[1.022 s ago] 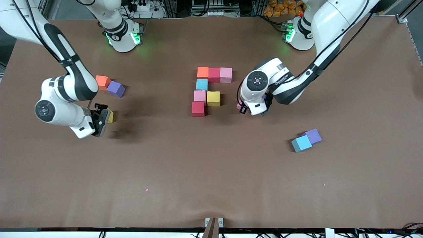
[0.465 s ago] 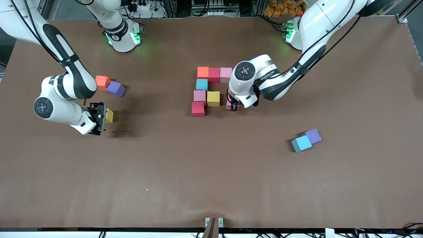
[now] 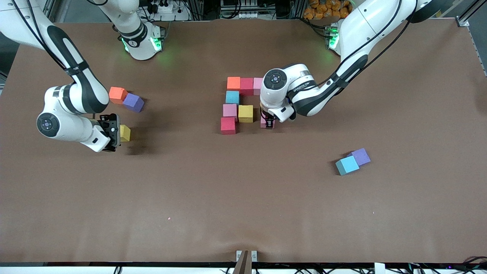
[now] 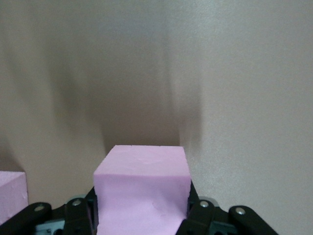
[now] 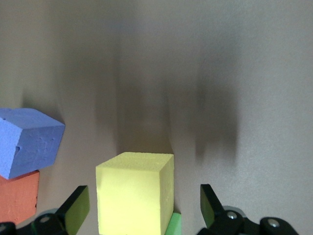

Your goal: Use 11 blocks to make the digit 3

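On the brown table [image 3: 243,198], mid-task: a partial block figure is seen near the middle, with both arms at work.

Left gripper [image 3: 268,122]: it has been carried from open table toward the figure since a second ago, and its fingers [image 4: 78,215] are clamped on a pink cube [image 4: 142,188], now held just beside the yellow cube [image 3: 245,113] of the figure, on the side toward the left arm's end.

Figure so far: an orange cube [image 3: 233,83], a red cube [image 3: 246,86] and a pink cube [image 3: 258,84] form the row farthest from the front camera; a blue cube [image 3: 232,97], another pink cube [image 3: 229,110] and a second red cube [image 3: 228,125] run down toward the camera. All are unmoved from the earlier frames, though the top pink cube is now partly covered by the left arm.

Right gripper [image 3: 112,133]: it has been shifted slightly toward the loose yellow cube [image 5: 134,191], which is framed between its widely spread fingers [image 5: 76,205] without being gripped.

Near the right arm: an orange cube [image 3: 117,94] and a purple cube [image 3: 133,102] are left touching, in place as before.

Toward the left arm's end: a light blue cube [image 3: 347,165] and a purple cube [image 3: 360,156] lie together, unchanged.
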{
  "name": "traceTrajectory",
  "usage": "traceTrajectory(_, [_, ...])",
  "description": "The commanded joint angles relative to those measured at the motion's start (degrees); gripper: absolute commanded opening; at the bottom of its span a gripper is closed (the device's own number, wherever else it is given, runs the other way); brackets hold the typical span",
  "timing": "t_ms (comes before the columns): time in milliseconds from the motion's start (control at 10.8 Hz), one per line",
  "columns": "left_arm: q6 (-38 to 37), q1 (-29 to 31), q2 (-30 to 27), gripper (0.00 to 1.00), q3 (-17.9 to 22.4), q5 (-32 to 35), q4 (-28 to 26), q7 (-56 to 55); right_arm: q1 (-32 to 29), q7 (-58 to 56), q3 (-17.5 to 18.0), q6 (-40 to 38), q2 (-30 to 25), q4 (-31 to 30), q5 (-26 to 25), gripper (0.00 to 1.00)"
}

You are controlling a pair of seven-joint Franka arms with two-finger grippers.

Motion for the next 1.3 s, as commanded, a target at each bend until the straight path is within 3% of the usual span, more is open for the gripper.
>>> traceTrajectory(0, [1.4, -1.8, 0.0, 0.19, 0.1, 1.6, 0.5, -4.4, -2.2, -1.9, 0.3, 4.8, -1.5, -5.0, 0.3, 1.00])
traceTrajectory(836, [3.0, -3.2, 1.0, 0.20, 0.1, 1.7, 0.2, -6.0, -1.9, -0.2, -2.5, 11.0, -0.4, -8.1, 0.1, 1.00])
traceTrajectory(929, [3.0, -3.2, 1.2, 0.20, 0.1, 1.7, 0.2, -6.0, -1.9, 1.1, -2.5, 11.0, -0.4, -8.2, 0.1, 0.89])
traceTrajectory(1022, [3.0, -3.2, 1.3, 0.20, 0.1, 1.7, 0.0, -6.0, -1.9, 1.5, -2.5, 10.5, -0.4, -8.1, 0.2, 0.51])
traceTrajectory(1208, [3.0, -3.2, 1.3, 0.21, 0.1, 1.7, -0.3, -6.0, -1.9, 2.5, -2.4, 10.0, -0.6, -8.0, 0.3, 0.38])
